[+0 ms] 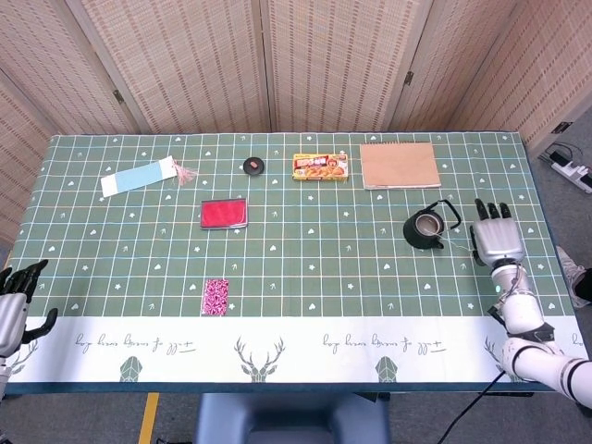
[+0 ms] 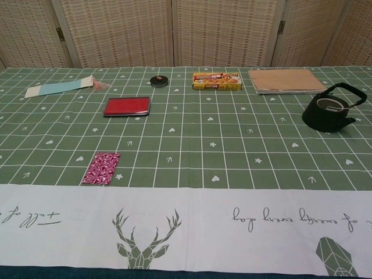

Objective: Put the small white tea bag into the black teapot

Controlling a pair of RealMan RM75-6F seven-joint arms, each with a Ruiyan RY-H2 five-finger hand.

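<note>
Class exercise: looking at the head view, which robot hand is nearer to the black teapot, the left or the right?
The right. The right robot hand hovers just beside the black teapot, not touching it, pinching the tea bag's string. The left robot hand sits at the table's opposite near corner.

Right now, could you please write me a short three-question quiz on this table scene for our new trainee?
1. True or false: the right hand holds the black teapot.
2. Which thing lies nearest the front white border of the tablecloth? A) red wallet B) pink patterned packet C) orange snack box
3. Fill in: the brown flat package lies behind the ____.

Key:
1. False; the hand is beside the teapot, apart from it, pinching the tea bag's string.
2. B
3. black teapot
</note>
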